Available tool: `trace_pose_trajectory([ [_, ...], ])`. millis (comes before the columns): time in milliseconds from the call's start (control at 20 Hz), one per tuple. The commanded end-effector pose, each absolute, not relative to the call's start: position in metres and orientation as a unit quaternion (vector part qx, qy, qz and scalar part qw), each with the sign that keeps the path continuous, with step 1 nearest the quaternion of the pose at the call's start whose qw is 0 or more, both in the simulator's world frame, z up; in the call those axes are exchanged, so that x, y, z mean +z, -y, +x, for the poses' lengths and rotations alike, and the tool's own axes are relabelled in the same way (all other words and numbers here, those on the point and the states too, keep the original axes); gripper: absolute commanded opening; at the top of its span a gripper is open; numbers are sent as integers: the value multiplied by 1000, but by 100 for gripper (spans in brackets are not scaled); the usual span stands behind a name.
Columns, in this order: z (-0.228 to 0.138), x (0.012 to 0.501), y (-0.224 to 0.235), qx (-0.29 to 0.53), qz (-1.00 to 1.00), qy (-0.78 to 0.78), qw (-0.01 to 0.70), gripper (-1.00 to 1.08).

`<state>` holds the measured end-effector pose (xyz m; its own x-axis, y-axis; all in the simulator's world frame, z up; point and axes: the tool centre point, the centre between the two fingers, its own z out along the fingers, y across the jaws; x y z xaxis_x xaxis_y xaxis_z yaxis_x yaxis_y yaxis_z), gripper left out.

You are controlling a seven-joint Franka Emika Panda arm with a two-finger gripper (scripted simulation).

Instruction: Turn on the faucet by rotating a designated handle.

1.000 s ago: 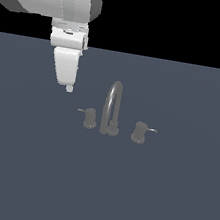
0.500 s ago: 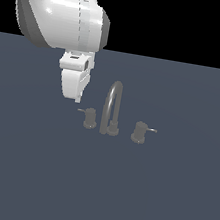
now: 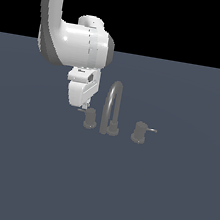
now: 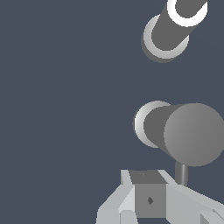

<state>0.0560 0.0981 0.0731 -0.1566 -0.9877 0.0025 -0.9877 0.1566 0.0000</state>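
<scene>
Hovering low beside the faucet (image 3: 112, 108), the gripper (image 3: 83, 107) hangs just above the lever rod of the handle (image 3: 89, 118), probably so its tip can push that rod sideways and turn the knob. The handle stands on the grey surface (image 3: 157, 201) just beside the faucet's spout base, on the exterior view's left of it; the twin knob (image 3: 139, 132) sits on the spout's other side. In the wrist view the handle (image 4: 188, 133) lies right by the gripper (image 4: 148, 199), its thin rod reaching toward the fingers. Whether the jaws are spread or closed, I cannot tell.
</scene>
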Motion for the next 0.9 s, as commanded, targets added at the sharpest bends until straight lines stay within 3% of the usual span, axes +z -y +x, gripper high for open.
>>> trace_pose_trajectory([
  [0,62,67,-94,1,638,770,1,-100],
  [850,54,63,-102,0,630,777,0,-100],
])
